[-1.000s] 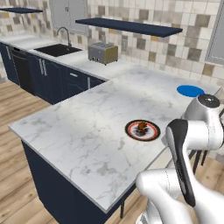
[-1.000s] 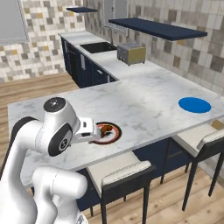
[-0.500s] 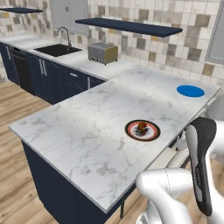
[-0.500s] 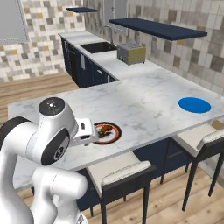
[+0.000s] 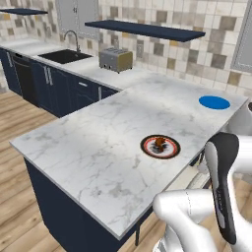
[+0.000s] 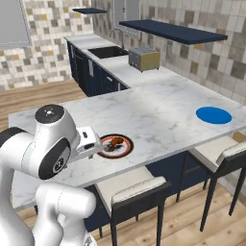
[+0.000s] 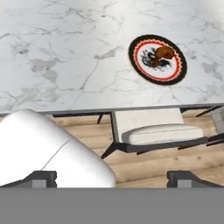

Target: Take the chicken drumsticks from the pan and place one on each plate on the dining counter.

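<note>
One reddish-brown chicken drumstick (image 7: 165,53) lies on the plate with the dark red-black rim (image 7: 139,69), near the front edge of the dining counter (image 7: 65,52). The same plate (image 5: 147,149) and drumstick (image 6: 114,142) appear in both base views. The plain blue plate (image 5: 214,102) sits bare farther along the counter. My gripper (image 7: 113,179) is open with nothing between its fingertips (image 7: 42,177), and hangs off the counter's edge above the floor, pulled back from the patterned plate. The pan is out of view.
A cushioned stool (image 7: 153,131) stands under the counter edge below the patterned plate, and another stool (image 6: 226,153) stands further right. A toaster (image 5: 115,59) and a sink (image 5: 64,55) are on the navy cabinets behind. Wooden floor lies all round.
The arm has risen higher and drawn back from the counter. The drumstick and both plates have stayed put, and the gripper has stayed open.
</note>
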Controlling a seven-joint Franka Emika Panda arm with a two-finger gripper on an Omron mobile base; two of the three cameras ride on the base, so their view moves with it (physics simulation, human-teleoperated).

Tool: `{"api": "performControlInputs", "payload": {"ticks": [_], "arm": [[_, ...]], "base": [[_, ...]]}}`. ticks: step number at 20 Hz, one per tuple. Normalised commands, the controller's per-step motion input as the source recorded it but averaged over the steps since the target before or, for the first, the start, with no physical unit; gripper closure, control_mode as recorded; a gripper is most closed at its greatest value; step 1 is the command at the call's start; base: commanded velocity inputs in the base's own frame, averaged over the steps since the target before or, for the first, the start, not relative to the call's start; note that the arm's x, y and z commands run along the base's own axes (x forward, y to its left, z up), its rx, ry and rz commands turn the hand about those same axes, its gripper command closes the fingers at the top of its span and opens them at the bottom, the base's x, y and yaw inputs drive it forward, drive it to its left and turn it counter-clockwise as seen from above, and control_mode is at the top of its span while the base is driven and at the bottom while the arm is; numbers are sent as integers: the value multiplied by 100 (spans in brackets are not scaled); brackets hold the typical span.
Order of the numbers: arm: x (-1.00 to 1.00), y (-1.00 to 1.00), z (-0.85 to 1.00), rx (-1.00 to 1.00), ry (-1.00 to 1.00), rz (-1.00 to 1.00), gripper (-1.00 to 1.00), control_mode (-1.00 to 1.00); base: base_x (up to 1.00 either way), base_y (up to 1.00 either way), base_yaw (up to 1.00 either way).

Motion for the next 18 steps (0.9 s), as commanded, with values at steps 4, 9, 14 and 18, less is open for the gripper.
{"api": "performControlInputs", "payload": {"ticks": [4,9,14,18], "arm": [[48,17,-9,-12,0,-12,-100,-100],[26,3,-7,-2,0,-5,-100,-100],[4,0,-3,-1,0,-1,-100,100],[0,0,0,0,0,0,-100,100]], "base": [[0,0,0],[0,0,0],[-3,0,0],[-29,6,0]]}}
